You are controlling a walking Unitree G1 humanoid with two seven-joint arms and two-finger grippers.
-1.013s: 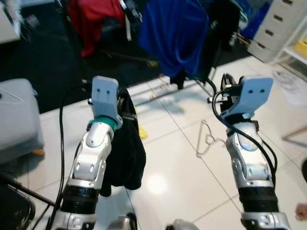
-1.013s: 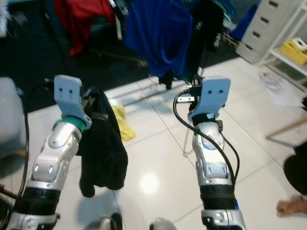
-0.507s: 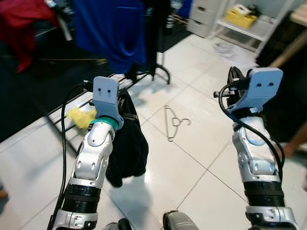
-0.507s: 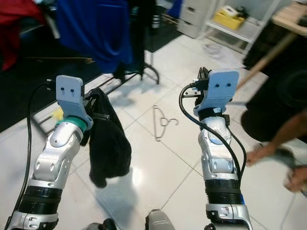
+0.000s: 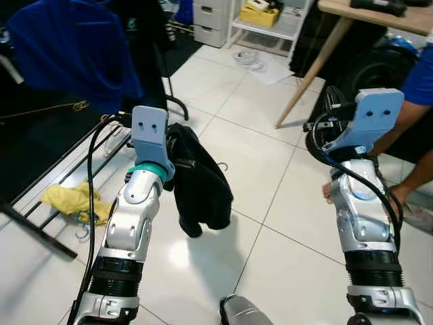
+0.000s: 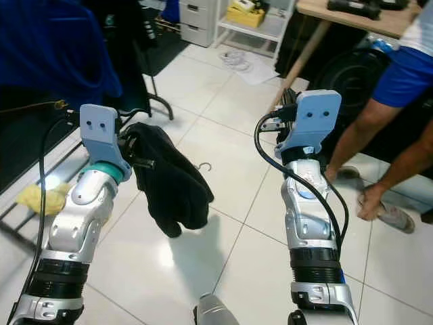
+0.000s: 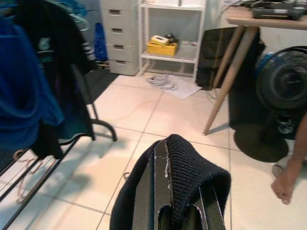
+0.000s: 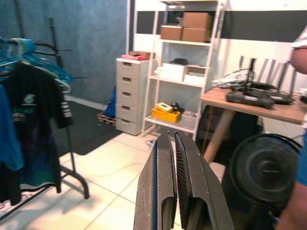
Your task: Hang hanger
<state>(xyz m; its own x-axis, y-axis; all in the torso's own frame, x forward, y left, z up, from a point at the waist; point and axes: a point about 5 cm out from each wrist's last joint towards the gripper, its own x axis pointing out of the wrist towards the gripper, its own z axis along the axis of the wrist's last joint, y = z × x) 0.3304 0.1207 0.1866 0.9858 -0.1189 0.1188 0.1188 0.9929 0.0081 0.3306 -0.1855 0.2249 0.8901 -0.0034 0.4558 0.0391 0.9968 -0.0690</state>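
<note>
A black knit garment (image 5: 199, 186) hangs from my left gripper (image 7: 162, 155), which is shut on it at chest height; the cloth drapes over the fingers (image 7: 144, 191). A thin wire hanger hook (image 6: 201, 166) peeks out from behind the garment, and I cannot tell whether it lies on the floor. My right gripper (image 8: 171, 139) is raised at the same height on the right, shut with nothing between its fingers. The black clothes rack (image 5: 159, 68) stands at the back left with a blue garment (image 5: 67, 47) and a dark shirt (image 7: 53, 62) hanging on it.
A yellow cloth (image 5: 71, 198) lies on the rack's base bars. A person's legs (image 6: 379, 115) and feet stand close on the right. Behind them are a wooden table (image 7: 249, 19), a black fan (image 7: 283, 86), grey drawers (image 8: 132, 96) and white shelves (image 7: 172, 48).
The whole view has swung right, from the rack toward the table and the person. Both arms have swung with it, and the black garment still hangs from the left gripper.
</note>
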